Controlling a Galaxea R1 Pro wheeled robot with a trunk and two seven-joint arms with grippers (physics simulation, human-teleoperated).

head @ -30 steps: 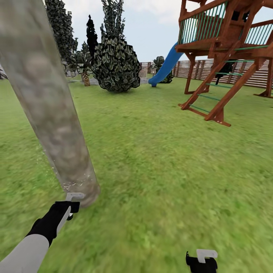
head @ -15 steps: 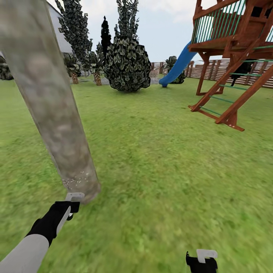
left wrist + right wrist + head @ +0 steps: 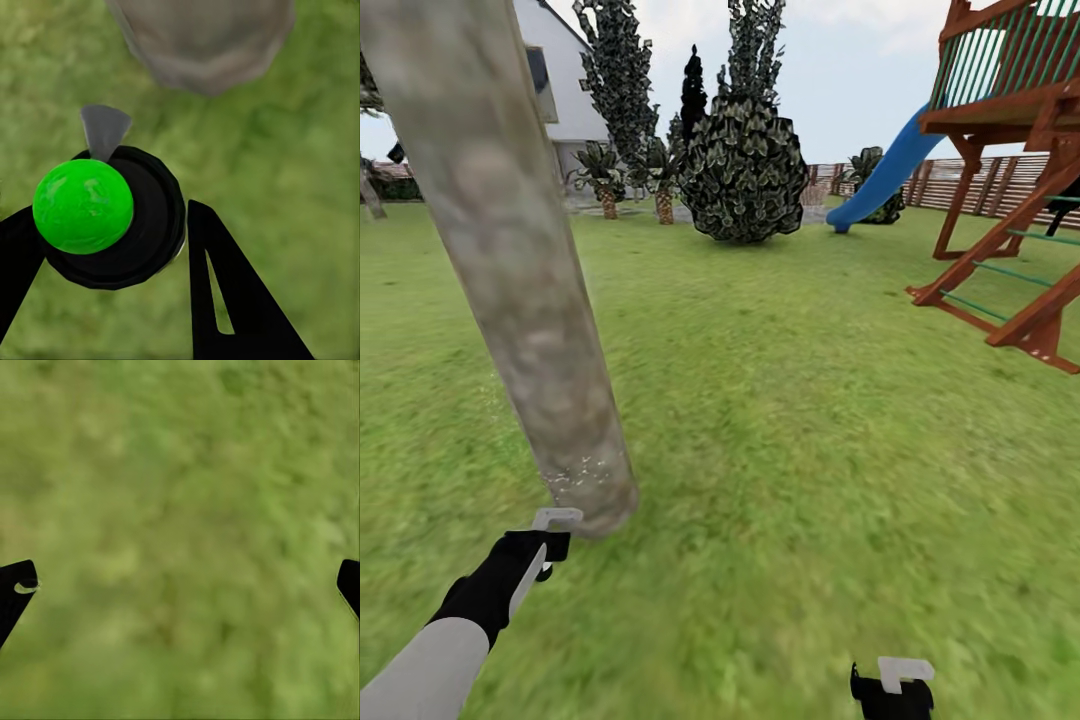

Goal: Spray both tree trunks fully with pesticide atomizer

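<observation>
1. Spraying the trunk point(image 3: 510, 270) is the step in hand, judged from the layout: the left gripper point(image 3: 550, 535) is sitting at lower left of the head view, just beside the trunk's base.
2. The left gripper is gripping the atomizer point(image 3: 112, 225); in the left wrist view its fingers point(image 3: 225, 300) are closing against the dark round body, with the nozzle point(image 3: 103, 129) pointing toward the trunk foot point(image 3: 202, 41).
3. White specks point(image 3: 575, 470) are showing on the lowest part of the bark; the bark above is looking unmarked, so coverage is probably partial.
4. The right gripper point(image 3: 890, 690) is hanging at the bottom edge of the head view, right of centre; in the right wrist view its fingers point(image 3: 15, 585) are standing wide apart over grass point(image 3: 180, 540), gripping nothing.
5. The next move is probably calling for raising the nozzle along the trunk and working round it.
6. A second pale trunk is not being identified here; the dark bush point(image 3: 745, 165) and play frame point(image 3: 1010, 150) are standing farther back.
</observation>
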